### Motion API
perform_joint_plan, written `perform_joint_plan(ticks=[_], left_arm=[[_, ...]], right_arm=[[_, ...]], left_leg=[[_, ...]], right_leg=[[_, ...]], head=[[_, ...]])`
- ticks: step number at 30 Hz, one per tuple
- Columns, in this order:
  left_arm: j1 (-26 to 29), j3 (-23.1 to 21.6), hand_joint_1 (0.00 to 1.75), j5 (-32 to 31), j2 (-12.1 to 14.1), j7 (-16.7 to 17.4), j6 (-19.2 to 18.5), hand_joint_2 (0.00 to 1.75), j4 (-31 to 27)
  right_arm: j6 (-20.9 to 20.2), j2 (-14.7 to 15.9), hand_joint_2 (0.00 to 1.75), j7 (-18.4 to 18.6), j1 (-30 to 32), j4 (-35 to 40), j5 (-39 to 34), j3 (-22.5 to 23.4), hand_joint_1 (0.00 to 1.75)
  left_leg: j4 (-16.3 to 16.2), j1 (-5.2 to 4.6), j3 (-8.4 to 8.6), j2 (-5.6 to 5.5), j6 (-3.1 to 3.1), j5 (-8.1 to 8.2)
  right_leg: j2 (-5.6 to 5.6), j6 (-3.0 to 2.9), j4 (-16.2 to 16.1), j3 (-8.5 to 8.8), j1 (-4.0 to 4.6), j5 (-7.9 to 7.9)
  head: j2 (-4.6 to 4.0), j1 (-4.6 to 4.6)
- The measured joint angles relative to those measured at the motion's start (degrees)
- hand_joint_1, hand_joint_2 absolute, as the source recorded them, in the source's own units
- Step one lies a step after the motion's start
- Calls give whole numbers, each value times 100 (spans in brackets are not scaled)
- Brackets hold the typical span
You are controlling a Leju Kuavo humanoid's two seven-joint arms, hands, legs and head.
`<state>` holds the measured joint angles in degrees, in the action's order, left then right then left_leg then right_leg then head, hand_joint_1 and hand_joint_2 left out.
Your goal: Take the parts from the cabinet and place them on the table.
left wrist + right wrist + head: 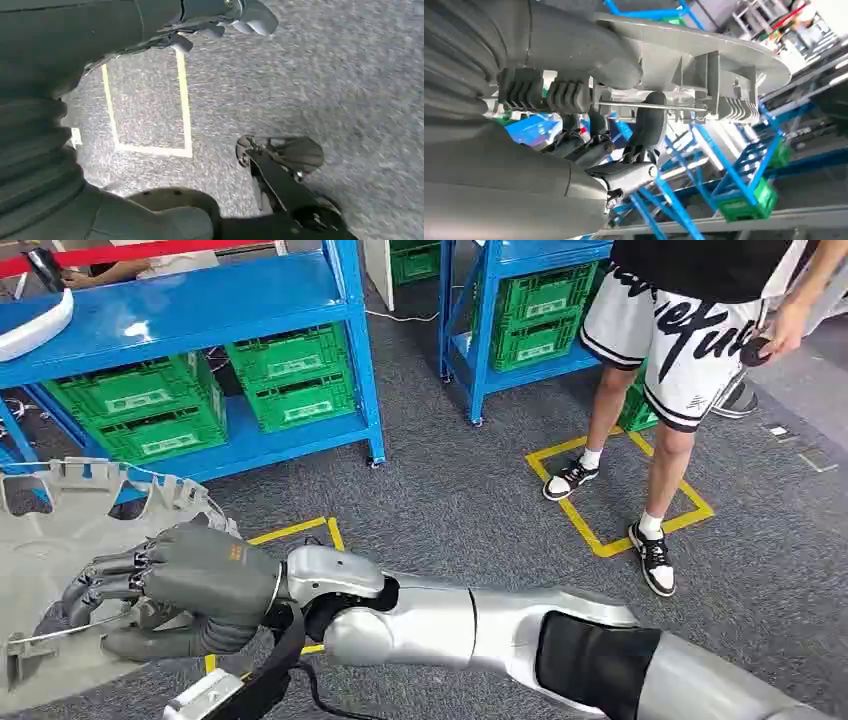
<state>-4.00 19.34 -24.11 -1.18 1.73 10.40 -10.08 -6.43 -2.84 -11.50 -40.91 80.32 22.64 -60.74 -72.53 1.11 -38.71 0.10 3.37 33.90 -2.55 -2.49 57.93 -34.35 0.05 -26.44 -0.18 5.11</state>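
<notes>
A large round grey wheel cover (55,540) with a notched rim fills the lower left of the head view. My right hand (185,585) reaches across from the right and grips it at its edge, fingers curled over the inner ribs. In the right wrist view the same cover (704,47) lies flat against the hand (569,55), with dark fingers (651,120) hooked around a thin metal ring on its underside. My left hand (45,150) hangs over the grey carpet, its fingers (250,15) and thumb apart with nothing between them.
A blue shelf rack (360,360) with green crates (290,380) stands ahead, a white part (35,325) on its top. A second blue rack (470,330) stands further right. A person (690,330) stands by a yellow floor square (610,545). Yellow tape (185,100) marks the carpet.
</notes>
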Motion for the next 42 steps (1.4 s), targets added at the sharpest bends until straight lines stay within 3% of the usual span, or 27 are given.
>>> perform_joint_plan(ticks=[2, 3, 5, 8, 10, 11, 13, 14, 15, 17, 18, 19, 21, 23, 24, 26, 28, 29, 30, 32, 33, 34, 35, 38, 39, 40, 42], left_arm=[[1, 0, 0, -15, 15, -2, 0, 175, 0], [-15, 0, 0, -29, 13, -2, 2, 175, -2], [-26, 0, 0, -48, 2, 6, 13, 175, -7], [2, 0, 0, -50, 4, 20, 35, 175, 0], [0, 2, 0, -50, 9, 26, 46, 175, 0], [-10, 2, 0, -48, 11, 24, 48, 175, 0], [-3, 2, 0, -42, 7, 9, 48, 175, 0], [7, 4, 0, -39, 7, 7, 48, 175, 2], [17, 4, 0, -35, 7, 7, 48, 175, 2], [21, 4, 0, -29, 7, 6, 48, 175, 2], [18, 4, 0, -29, 0, 7, 48, 175, 2], [10, 7, 0, -29, -11, 7, 48, 175, 0], [11, 7, 0, -31, -4, 9, 46, 175, 2], [47, 7, 0, -46, 0, 24, 46, 175, 17], [57, 7, 0, -53, 8, 26, 46, 175, 22], [46, 7, 0, -66, -2, 24, 48, 175, 22], [29, 7, 0, -74, -2, 6, 48, 175, 22], [31, 7, 0, -77, -2, 0, 48, 175, 22], [43, 7, 0, -77, 0, -9, 48, 175, 22], [59, 7, 0, -79, 15, -18, 48, 175, 22], [55, 7, 0, -81, 26, -22, 48, 175, 17], [37, 7, 0, -92, 26, -26, 48, 175, 15], [24, 7, 0, -105, 28, -28, 48, 175, 11], [30, 7, 0, -127, 31, -26, 48, 175, 17], [34, 7, 0, -129, 26, -24, 48, 175, 20], [30, 7, 0, -129, 22, -22, 48, 175, 17], [7, 7, 0, -129, 37, -22, 48, 175, 15]], right_arm=[[-2, -7, 175, 2, 1, 0, 18, -20, 175], [-2, -9, 175, 7, 4, 2, 26, -20, 175], [-9, -9, 175, 20, 20, 15, 96, -20, 175], [-37, -13, 175, 22, 44, 42, 175, -22, 175], [-61, -13, 175, 15, 64, 72, 223, -22, 175], [-68, -9, 175, 13, 78, 79, 256, -20, 175], [-94, -7, 175, 4, 120, 79, 289, -20, 175], [-112, -6, 175, -2, 141, 79, 306, -22, 175], [-125, -6, 175, -2, 153, 79, 308, -22, 175], [-144, -11, 175, -2, 154, 85, 317, -20, 175], [-151, -13, 175, -2, 149, 87, 324, -20, 175], [-153, -15, 175, -2, 150, 90, 330, -20, 175], [-157, -15, 175, 0, 141, 94, 372, -18, 175], [-162, -41, 175, 2, 142, 103, 422, -18, 175], [-164, -55, 175, 2, 143, 107, 433, -16, 175], [-166, -76, 175, -2, 147, 118, 478, -9, 175], [-170, -76, 175, -4, 178, 118, 507, -9, 175], [-173, -76, 175, -11, 188, 118, 514, -9, 175], [-173, -76, 175, -11, 191, 118, 516, -9, 175], [-177, -76, 175, -11, 188, 118, 533, -9, 175], [-179, -76, 175, -15, 183, 118, 538, -9, 175], [-179, -76, 175, -20, 180, 118, 546, -7, 175], [-179, -76, 175, -22, 175, 118, 551, -2, 175], [-179, -76, 175, -44, 164, 118, 553, 0, 175], [-179, -79, 175, -46, 153, 122, 555, 2, 175], [-181, -79, 175, -52, 152, 124, 555, 4, 175], [-181, -65, 175, -59, 158, 125, 557, 19, 175]], left_leg=[[1017, 33, 543, 122, 42, -484], [1372, 15, 703, 304, 54, -438], [1342, -29, 667, 190, -120, -477], [1356, -24, 604, 74, -255, -552], [1368, 1, 557, -2, -333, -611], [1367, 1, 521, -45, -357, -633], [1359, -11, 450, -161, -362, -679], [1350, -14, 412, -229, -358, -704], [1344, -16, 385, -292, -351, -725], [1341, -18, 355, -454, -314, -765], [1341, -2, 350, -510, -298, -781], [1336, -26, 318, -554, -266, -802], [1346, 21, 278, -658, -185, -849], [1409, 13, 240, -773, -83, -911], [1351, 23, 217, -560, -84, -869], [806, -7, -26, -157, -48, -477], [-76, 0, -381, -71, 3, -70], [-295, 0, -451, -65, 18, -15], [-231, 0, -377, -52, 23, -86], [573, -1, 131, 32, 10, -474], [1129, -6, 465, 200, -7, -671], [1411, -55, 579, 481, -48, -570], [1427, -54, 587, 435, -125, -645], [1398, -68, 507, 237, -207, -674], [1438, -11, 523, 170, -262, -720], [1439, -9, 501, 116, -284, -739], [1437, -5, 452, 3, -340, -774]], right_leg=[[-79, 43, 76, -30, -35, -24], [-123, 86, 126, -47, -23, -44], [-163, 168, 152, -75, 8, -27], [-270, 256, 140, -86, 4, 7], [49, 323, 472, -217, -38, -313], [144, 340, 903, -390, -44, -574], [210, 350, 1741, -736, -36, -950], [217, 339, 1909, -791, -31, -967], [228, 315, 1775, -701, -31, -857], [337, 226, 814, -132, -26, -408], [571, 172, 322, 159, -14, -251], [751, 139, 128, 242, -28, -349], [618, 166, 109, 220, 18, -299], [503, 93, 63, 223, -9, -245], [404, 56, 8, 233, -37, -196], [288, 10, 3, 206, -35, -175], [113, 4, 8, 182, -21, -171], [36, 4, 13, 170, -19, -171], [-41, 4, 18, 164, -18, -171], [-175, 10, 37, 165, -18, -173], [-233, 30, 58, 168, -16, -186], [-280, 53, 72, 160, 19, -197], [-325, 82, 100, 142, 52, -208], [-476, 168, 77, 153, 49, -180], [-399, 223, 114, 136, 33, -233], [-71, 261, 260, 87, 6, -356], [194, 290, 1002, -240, -14, -782]], head=[[0, 0], [0, 2], [0, -13], [0, -18], [0, -9], [0, -2], [0, -2], [0, -2], [0, -2], [0, 0], [0, -2], [0, -18], [0, 9], [0, 13], [0, 15], [0, -64], [0, -61], [0, -63], [0, -61], [0, -63], [0, -61], [0, -68], [0, -57], [0, -50], [0, -52], [0, -46], [0, -35]])
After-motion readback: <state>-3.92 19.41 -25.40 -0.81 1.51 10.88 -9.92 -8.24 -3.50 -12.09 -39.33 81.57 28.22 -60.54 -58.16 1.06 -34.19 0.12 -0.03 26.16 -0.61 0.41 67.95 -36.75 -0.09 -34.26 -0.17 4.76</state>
